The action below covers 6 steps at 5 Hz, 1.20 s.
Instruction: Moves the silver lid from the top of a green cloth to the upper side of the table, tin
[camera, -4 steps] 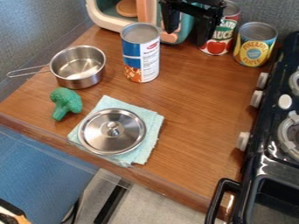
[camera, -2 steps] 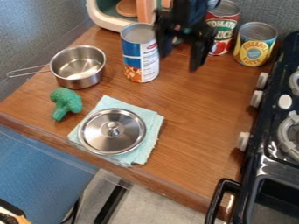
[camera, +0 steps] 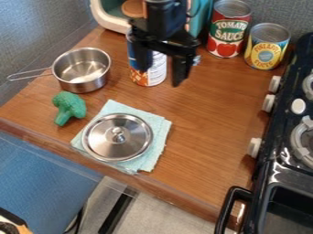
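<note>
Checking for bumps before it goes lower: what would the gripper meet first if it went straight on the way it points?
Probably the wooden counter, as the gripper points down. Depth is unclear from this one angle, though, so it might clip the blue-and-white can on the way.

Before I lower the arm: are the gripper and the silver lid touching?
Apart: in the camera view, bare wood shows between gripper and lid.

blue can partly hidden behind tool, stove cut off at right
</note>
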Motion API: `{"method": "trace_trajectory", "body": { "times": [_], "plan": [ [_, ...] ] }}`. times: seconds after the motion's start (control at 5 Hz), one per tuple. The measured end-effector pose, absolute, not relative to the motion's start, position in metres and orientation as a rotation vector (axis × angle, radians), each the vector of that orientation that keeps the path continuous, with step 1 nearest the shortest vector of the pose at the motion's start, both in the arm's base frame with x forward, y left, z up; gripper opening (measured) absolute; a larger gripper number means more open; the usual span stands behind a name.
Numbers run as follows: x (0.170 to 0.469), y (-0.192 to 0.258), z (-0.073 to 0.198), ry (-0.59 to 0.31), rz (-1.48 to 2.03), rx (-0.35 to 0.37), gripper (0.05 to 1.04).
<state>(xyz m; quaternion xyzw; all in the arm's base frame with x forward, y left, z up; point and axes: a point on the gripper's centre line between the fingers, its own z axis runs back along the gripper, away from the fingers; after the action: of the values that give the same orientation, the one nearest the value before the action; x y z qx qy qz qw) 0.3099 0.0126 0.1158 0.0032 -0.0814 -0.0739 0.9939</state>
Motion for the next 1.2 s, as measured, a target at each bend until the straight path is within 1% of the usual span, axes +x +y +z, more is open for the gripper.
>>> {"method": "trace_trajectory", "body": {
  "times": [0.2,0.4,0.6,0.8,1.0,1.2],
  "plan": [
    [0.282,0.028,0.098,-0.128,-0.146,0.023,1.001],
    [0.265,0.038,0.079,-0.094,-0.16,0.057,1.001],
    [0.257,0.046,0.066,-0.074,-0.168,0.075,1.001],
    [0.256,0.046,0.059,-0.064,-0.169,0.067,1.001],
    [0.256,0.047,0.049,-0.037,-0.156,0.076,0.964],
    [0.255,0.045,0.042,-0.013,-0.152,0.073,0.753]
  ]
}}
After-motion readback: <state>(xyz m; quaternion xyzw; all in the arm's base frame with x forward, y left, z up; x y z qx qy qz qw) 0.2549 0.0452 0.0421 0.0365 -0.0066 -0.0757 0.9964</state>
